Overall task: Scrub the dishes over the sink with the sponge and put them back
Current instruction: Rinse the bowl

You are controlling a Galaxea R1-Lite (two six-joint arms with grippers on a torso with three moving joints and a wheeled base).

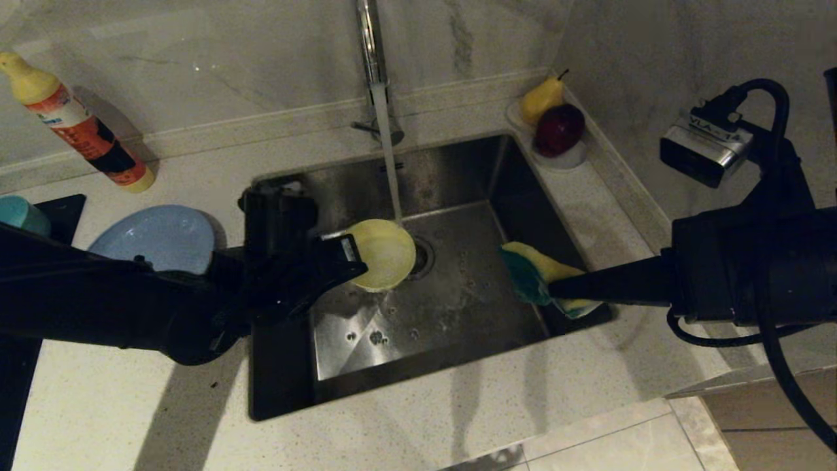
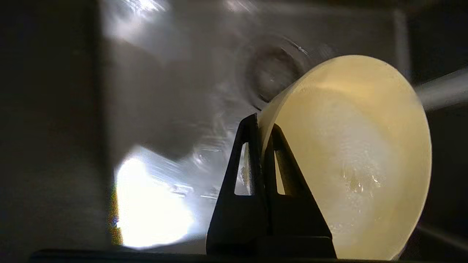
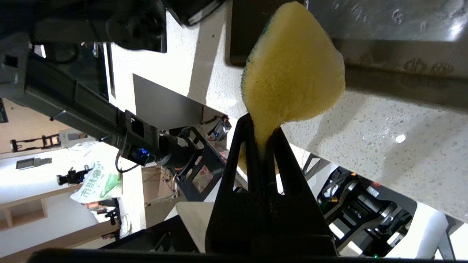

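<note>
Pale yellow bowl (image 1: 382,254) hung over the steel sink (image 1: 458,307), its rim pinched by the left tool (image 1: 353,256), while the right tool (image 1: 552,288) clamped the sponge (image 1: 539,275).

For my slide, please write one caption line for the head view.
Left end effector holds the pale yellow bowl under running water over the sink; right end effector grips the sponge.

Teal bowl (image 1: 23,214) cut off at edge, plate (image 1: 157,235) partly behind arm.
</note>
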